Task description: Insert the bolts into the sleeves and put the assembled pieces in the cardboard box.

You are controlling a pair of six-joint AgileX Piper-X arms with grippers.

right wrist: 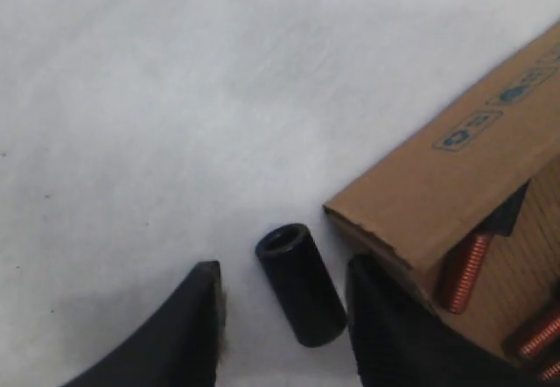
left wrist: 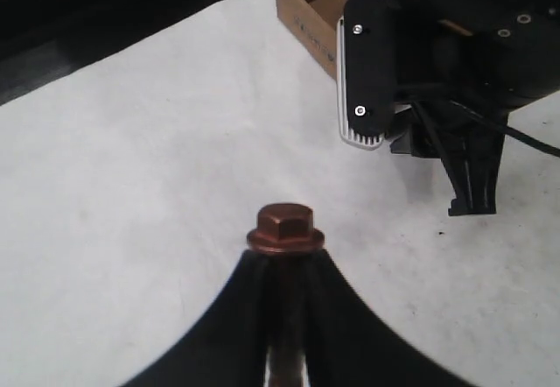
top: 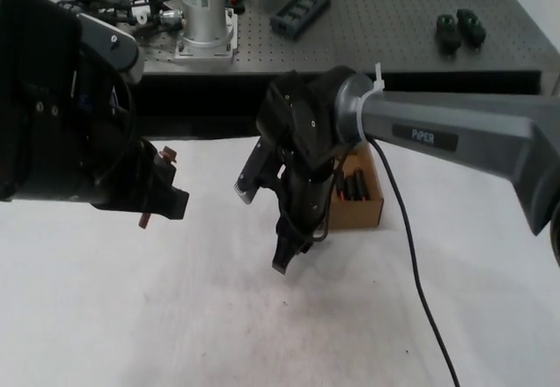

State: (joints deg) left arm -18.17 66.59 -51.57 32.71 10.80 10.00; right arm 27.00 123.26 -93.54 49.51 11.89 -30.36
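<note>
My left gripper (left wrist: 284, 263) is shut on a copper bolt (left wrist: 284, 228), its hex head sticking out past the fingertips. In the high view that gripper (top: 157, 187) hangs above the white cloth at the left with the bolt (top: 154, 186) in it. A black sleeve (right wrist: 302, 284) lies on the cloth right beside the cardboard box (right wrist: 437, 190). My right gripper (right wrist: 287, 271) is open with one finger on each side of the sleeve, not touching it. From above, the right gripper (top: 267, 225) points down just left of the box (top: 359, 201). Assembled pieces (right wrist: 462, 269) lie inside the box.
White cloth (top: 175, 317) covers the near bench. Behind it is a perforated metal table with a black tray (top: 300, 8), two black parts (top: 459, 28) and a metal post (top: 206, 10). A black cable (top: 420, 291) hangs from the right arm over the cloth.
</note>
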